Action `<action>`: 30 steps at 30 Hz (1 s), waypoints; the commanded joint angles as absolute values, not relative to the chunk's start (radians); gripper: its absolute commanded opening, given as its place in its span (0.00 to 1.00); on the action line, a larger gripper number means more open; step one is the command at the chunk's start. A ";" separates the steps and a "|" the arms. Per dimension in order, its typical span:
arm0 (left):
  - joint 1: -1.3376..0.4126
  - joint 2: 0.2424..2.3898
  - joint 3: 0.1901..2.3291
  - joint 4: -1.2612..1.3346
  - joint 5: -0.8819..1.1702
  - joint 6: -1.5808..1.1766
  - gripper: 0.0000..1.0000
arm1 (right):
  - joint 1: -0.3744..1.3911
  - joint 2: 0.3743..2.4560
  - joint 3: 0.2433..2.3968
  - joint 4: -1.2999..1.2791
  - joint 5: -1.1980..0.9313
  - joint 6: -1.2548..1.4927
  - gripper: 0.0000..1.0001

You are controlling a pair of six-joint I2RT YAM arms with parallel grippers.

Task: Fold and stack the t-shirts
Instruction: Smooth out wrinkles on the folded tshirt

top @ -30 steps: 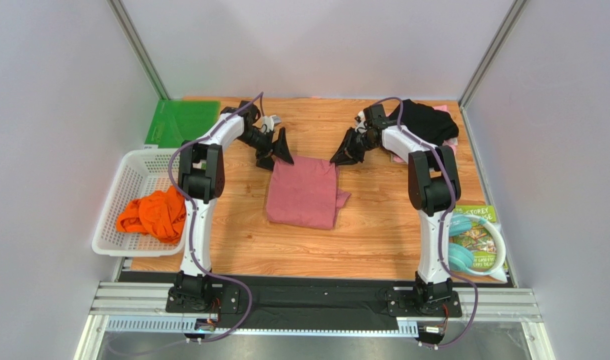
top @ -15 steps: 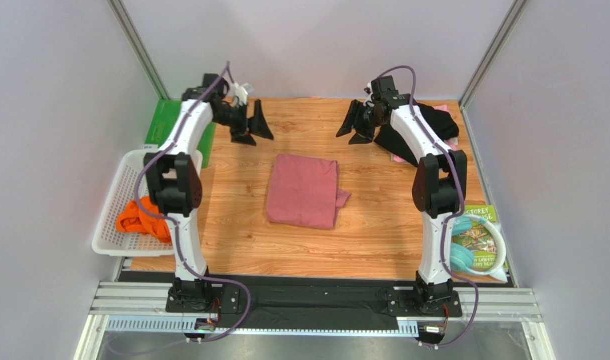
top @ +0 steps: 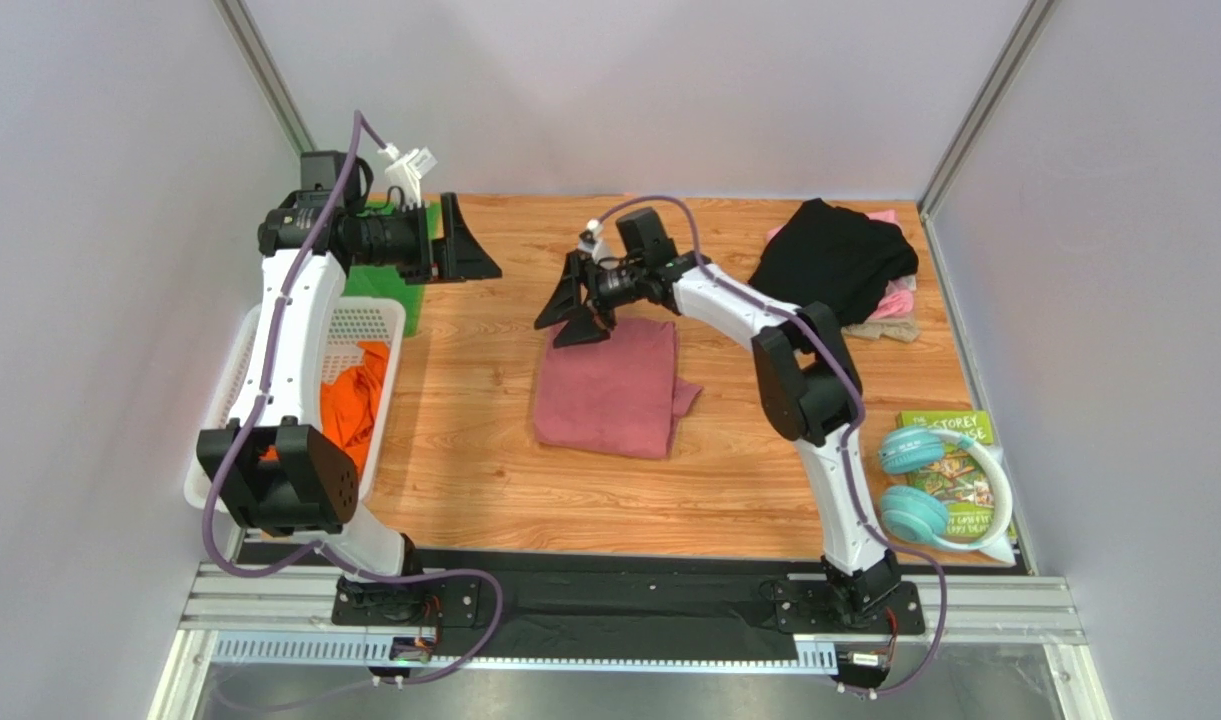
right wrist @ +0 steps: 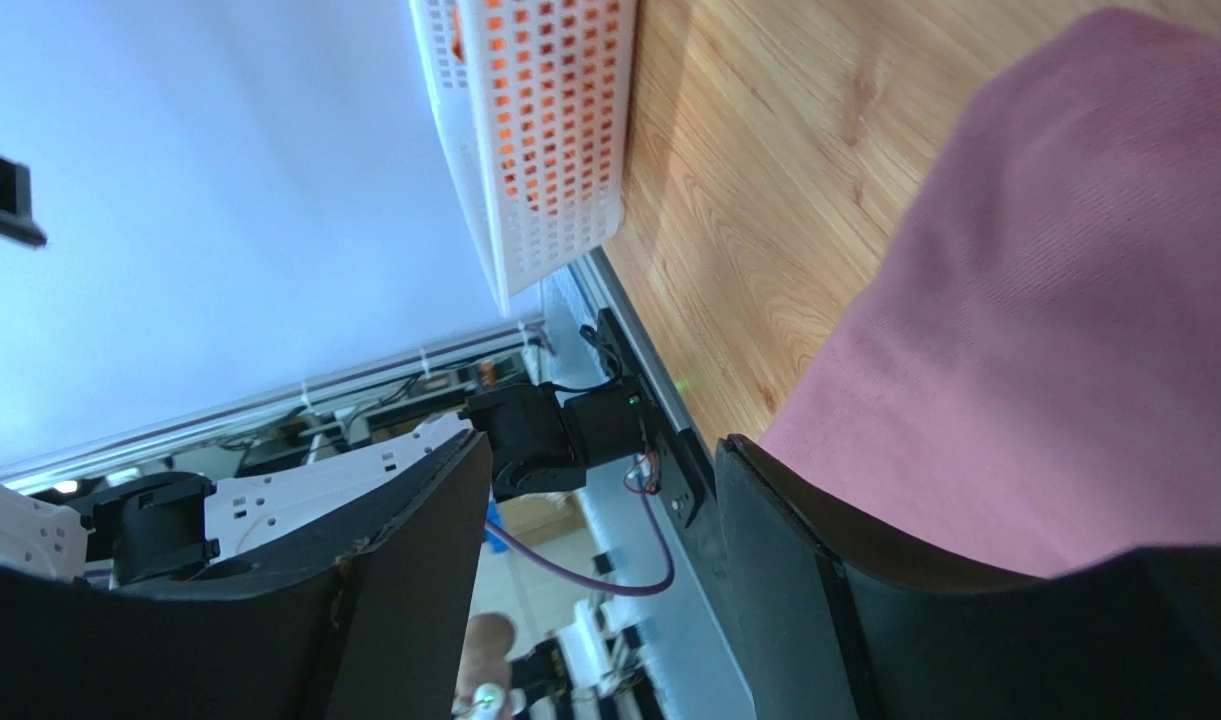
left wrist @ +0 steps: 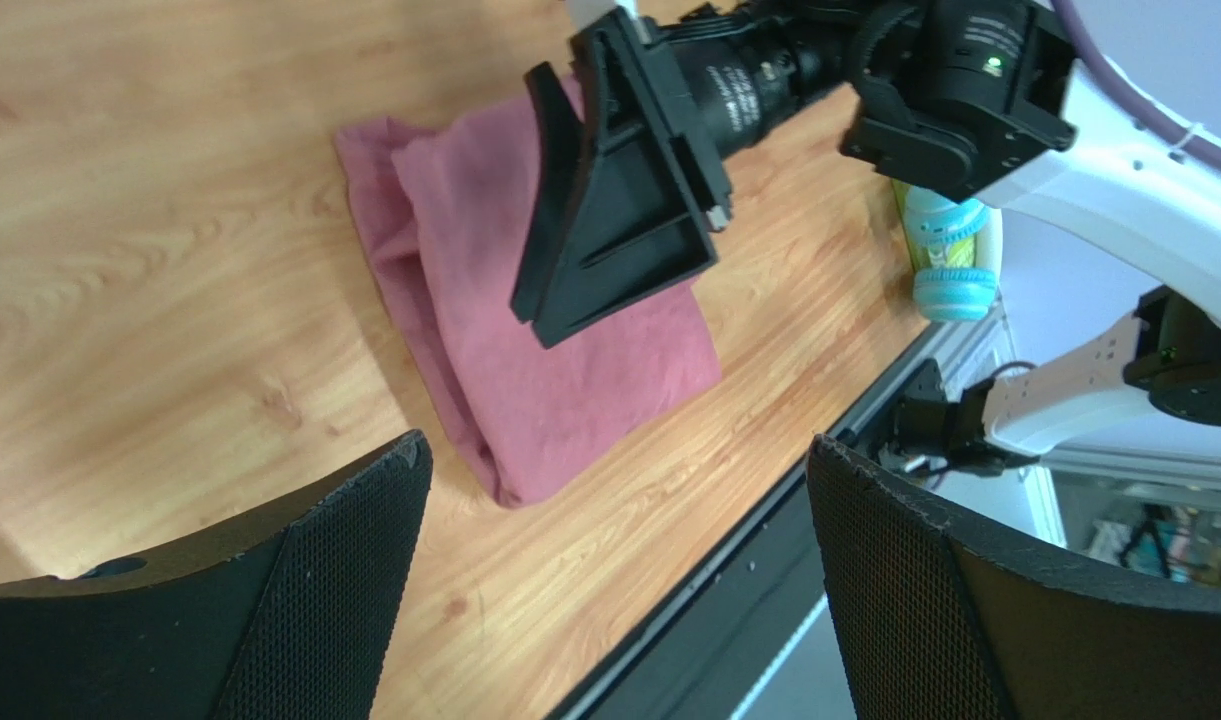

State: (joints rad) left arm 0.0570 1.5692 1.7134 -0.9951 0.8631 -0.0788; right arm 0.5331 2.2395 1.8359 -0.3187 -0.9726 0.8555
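Your right gripper (top: pixel 574 317), half open and empty, hangs over the far-left corner of the dusty-rose t-shirt (top: pixel 609 393); the left gripper (top: pixel 469 240), wide open, is farther.

Table (top: pixel 466 450): wood-grain surface, smooth, with a faint sheen. Dusty-rose t-shirt (right wrist: pixel 1052 300): matt cloth with a fine ribbed knit. Black t-shirt (top: pixel 834 258): soft matt cloth, crumpled. Basket (right wrist: pixel 549 225): white plastic mesh, slightly glossy. Fingers (left wrist: pixel 316 600) of the left gripper (left wrist: pixel 616 465): matt black plastic with a finely dimpled, grainy face. Right arm (top: pixel 729 305): smooth white shells with black matt joints. Headphones (top: pixel 912 513): smooth teal plastic, glossy. Base rail (top: pixel 1022 615): grooved pale metal, dull silver finish.
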 commanded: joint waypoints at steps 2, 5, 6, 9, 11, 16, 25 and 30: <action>0.061 1.588 1.667 -1.009 0.894 -0.041 1.00 | 0.522 2.348 1.867 -0.170 -1.074 0.980 0.62; 0.060 1.588 1.658 -1.009 0.922 -0.044 1.00 | 0.514 2.410 1.876 -0.173 -1.071 0.980 0.62; 0.060 1.586 1.655 -1.009 0.925 -0.043 1.00 | 0.511 2.440 1.878 -0.172 -1.069 0.979 0.62; 0.061 1.583 1.643 -1.012 0.934 -0.034 1.00 | 0.496 2.506 1.887 -0.173 -1.074 0.980 0.61; 0.060 1.582 1.634 -1.014 0.936 -0.031 1.00 | 0.491 2.536 1.887 -0.182 -1.077 0.976 0.61; 0.060 1.586 1.617 -1.015 0.954 -0.035 1.00 | 0.486 2.597 1.908 -0.282 -1.074 0.882 0.61; -0.057 1.523 1.508 -1.040 1.014 0.026 1.00 | 0.465 2.525 2.043 -0.362 -1.112 0.867 0.62; -0.143 1.511 1.437 -1.022 1.031 0.020 1.00 | 0.466 2.496 2.046 -0.269 -1.135 0.946 0.62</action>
